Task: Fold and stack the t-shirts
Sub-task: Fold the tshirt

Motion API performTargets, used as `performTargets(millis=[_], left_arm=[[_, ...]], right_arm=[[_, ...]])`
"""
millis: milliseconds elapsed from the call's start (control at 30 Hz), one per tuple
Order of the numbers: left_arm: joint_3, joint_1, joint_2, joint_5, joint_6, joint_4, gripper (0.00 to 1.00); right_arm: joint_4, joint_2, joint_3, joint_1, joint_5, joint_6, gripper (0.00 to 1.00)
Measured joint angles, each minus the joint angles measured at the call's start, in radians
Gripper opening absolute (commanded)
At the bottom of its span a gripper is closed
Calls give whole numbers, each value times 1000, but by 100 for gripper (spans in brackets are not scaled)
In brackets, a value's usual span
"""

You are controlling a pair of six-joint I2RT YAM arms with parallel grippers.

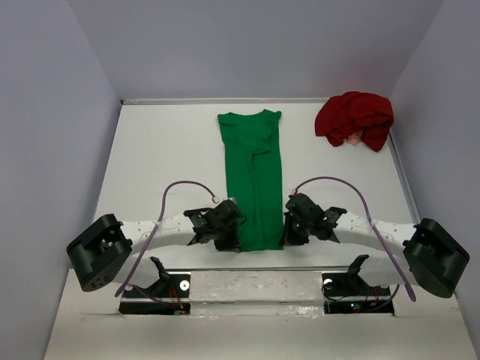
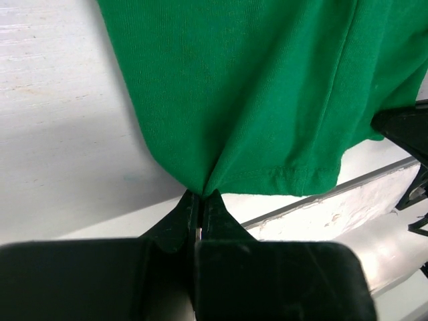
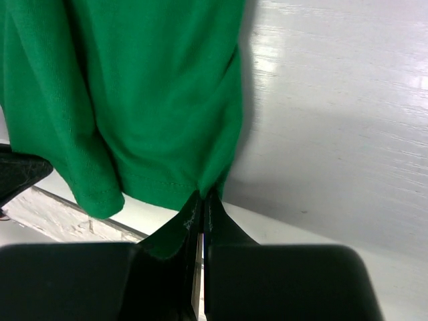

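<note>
Soft, light, limp green t-shirt (image 1: 255, 172); near hem corners pinched tight in left gripper (image 2: 199, 198) and right gripper (image 3: 202, 198); lift evenly.

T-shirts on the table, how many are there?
2. The green t-shirt lies as a long strip in the middle; the dark red t-shirt sits crumpled at the far right. None seems hidden.

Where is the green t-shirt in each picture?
Top view: the green t-shirt lies as a long strip in the middle of the table.
Left wrist: the green t-shirt fills the top; the left gripper pinches its corner.
Right wrist: the green t-shirt fills the top left; the right gripper pinches its corner.
Shared landmark: the bottom hem.
</note>
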Motion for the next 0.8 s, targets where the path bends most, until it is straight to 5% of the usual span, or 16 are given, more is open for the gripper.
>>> performTargets(millis=[800], left_arm=[[-18, 0, -145, -73, -3, -105, 0]], right_arm=[[-198, -19, 108, 121, 248, 80, 0]])
